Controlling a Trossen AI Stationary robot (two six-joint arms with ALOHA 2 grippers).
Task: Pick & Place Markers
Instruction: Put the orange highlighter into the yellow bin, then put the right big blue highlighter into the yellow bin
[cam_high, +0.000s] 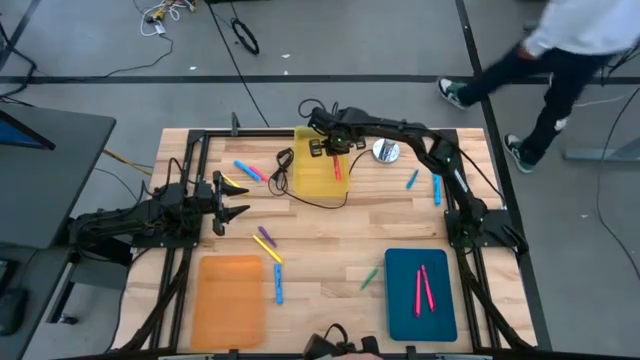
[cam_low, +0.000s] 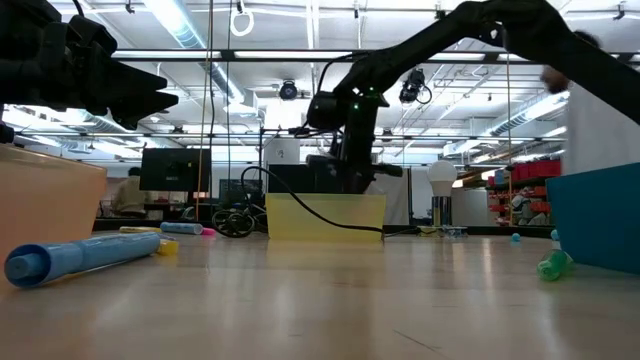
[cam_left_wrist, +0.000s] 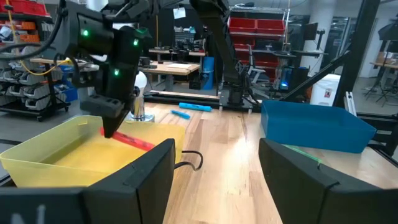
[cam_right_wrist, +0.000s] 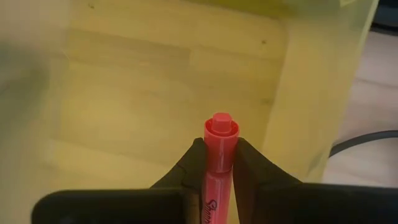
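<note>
Waiting to the left of the translucent yellow plastic tray (cam_high: 310, 172), the left gripper (cam_high: 232, 200) hangs over the pale wooden table (cam_high: 330, 245) with its dark fingers parted and nothing between them, apparently idle while the other arm works. Loose short markers (cam_high: 250, 171) in blue, pink and yellow lie between that gripper and the yellow tray; nearer the front edge from the tray, purple, yellow and blue ones lie beside a flat orange tray (cam_high: 230, 300). Above the yellow tray itself, the right gripper (cam_high: 337, 160) points down, its narrow fingers (cam_right_wrist: 194, 163) pinched on a pink-red marker (cam_right_wrist: 219, 155) whose capped end juts toward the tray floor, a hold that looks meant for lowering it in before letting go. A thin black cable (cam_high: 305, 198) trails from the tray's front side. To the right of the yellow tray lie two blue markers (cam_high: 425, 183), and toward the front right a teal tray (cam_high: 420, 292) already holds two pink-red ones. Beyond the table, a person (cam_high: 560, 50) walks past.
</note>
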